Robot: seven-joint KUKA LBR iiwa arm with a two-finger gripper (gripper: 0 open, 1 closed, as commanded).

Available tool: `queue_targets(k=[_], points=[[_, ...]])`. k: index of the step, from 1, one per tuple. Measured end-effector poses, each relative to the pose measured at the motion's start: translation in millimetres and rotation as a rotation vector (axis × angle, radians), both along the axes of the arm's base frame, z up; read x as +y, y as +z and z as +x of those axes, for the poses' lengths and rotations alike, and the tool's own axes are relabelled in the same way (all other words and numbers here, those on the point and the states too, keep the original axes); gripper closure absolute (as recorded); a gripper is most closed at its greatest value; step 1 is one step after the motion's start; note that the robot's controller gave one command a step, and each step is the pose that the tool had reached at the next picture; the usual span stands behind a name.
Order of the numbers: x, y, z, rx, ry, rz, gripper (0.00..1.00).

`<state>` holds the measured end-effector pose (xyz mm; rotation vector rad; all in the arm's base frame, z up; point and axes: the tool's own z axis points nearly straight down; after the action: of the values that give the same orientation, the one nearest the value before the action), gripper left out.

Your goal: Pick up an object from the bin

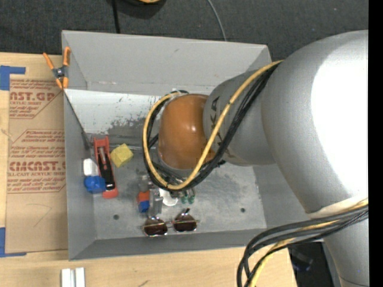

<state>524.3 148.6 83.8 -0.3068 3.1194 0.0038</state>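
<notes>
My gripper [159,201] pokes out from under the arm's orange cover, low in the front middle of the bin. A small blue and red thing [143,201] lies right against its left side, and a small white thing [171,200] is at its right. Just in front of it, along the bin's front wall, lies a pair of sunglasses [170,225] with dark brown lenses. Whether anything is held is hidden by the cover.
At the left of the bin lie a red and black tool [105,167], a yellow block [122,155] and a blue and white piece [91,178]. The big arm and its cables cover the bin's middle and right.
</notes>
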Motion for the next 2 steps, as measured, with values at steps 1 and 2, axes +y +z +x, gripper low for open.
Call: queue_targets(k=[1, 2], points=[[10.9, 55.5, 5.0, 0.005, 0.003, -0.001, 1.0], [12.4, 78.5, 9.9, -0.009, 0.016, 0.002, 1.0]])
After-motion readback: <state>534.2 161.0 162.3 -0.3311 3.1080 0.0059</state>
